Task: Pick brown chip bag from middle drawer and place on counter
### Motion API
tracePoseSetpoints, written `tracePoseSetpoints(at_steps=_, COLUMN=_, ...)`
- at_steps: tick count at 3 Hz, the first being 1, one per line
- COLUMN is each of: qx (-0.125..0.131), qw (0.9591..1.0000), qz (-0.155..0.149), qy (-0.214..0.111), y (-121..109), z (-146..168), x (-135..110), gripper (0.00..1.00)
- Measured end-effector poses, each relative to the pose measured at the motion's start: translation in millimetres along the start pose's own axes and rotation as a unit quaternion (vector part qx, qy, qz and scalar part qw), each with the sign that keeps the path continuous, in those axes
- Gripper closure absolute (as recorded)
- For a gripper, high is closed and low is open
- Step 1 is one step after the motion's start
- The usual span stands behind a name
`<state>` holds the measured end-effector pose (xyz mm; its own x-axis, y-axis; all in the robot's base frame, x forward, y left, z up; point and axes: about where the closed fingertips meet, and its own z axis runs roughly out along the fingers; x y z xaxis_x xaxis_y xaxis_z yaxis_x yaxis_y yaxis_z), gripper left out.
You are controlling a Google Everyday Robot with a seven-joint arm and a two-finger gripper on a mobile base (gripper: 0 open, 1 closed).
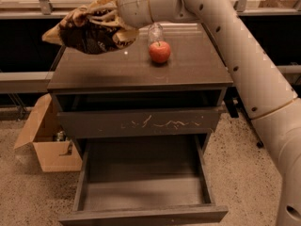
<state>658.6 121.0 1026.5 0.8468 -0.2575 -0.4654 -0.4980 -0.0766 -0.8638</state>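
My gripper (104, 21) pinches the crinkled brown foil chip bag (77, 34), whose tan edges flare out, and holds it over the left rear corner of the glossy grey-brown tabletop (117, 69). A smooth red apple (160, 52) sits on that slab in front of a clear bottle (155, 31). Below a scratched panel (141, 122), the shallow, plain-fronted drawer (146, 192) stands pulled out.

Views: one camera only
Standpoint: in front of the counter (197, 69), higher than its top
Facing: down and across the counter towards the window ledge (19, 14) behind it
Nearness: close; the counter and the open middle drawer (141, 192) under it fill the frame
Arm end: the gripper (107, 21) above the counter's left rear corner, clamped on the brown chip bag (87, 34)
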Motion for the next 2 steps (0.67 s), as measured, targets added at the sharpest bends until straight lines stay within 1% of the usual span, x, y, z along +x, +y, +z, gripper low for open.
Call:
tracePoseSetpoints(at_steps=1, qx=0.038, qw=0.9992, qz=0.007, qy=0.01, y=-23.5, z=-4.3, x=22.6, gripper=0.51)
tracePoseSetpoints(at_steps=2, qx=0.065, qw=0.9973, qz=0.026, qy=0.023, y=-31.9, z=-7.3, x=44.1, gripper=0.28)
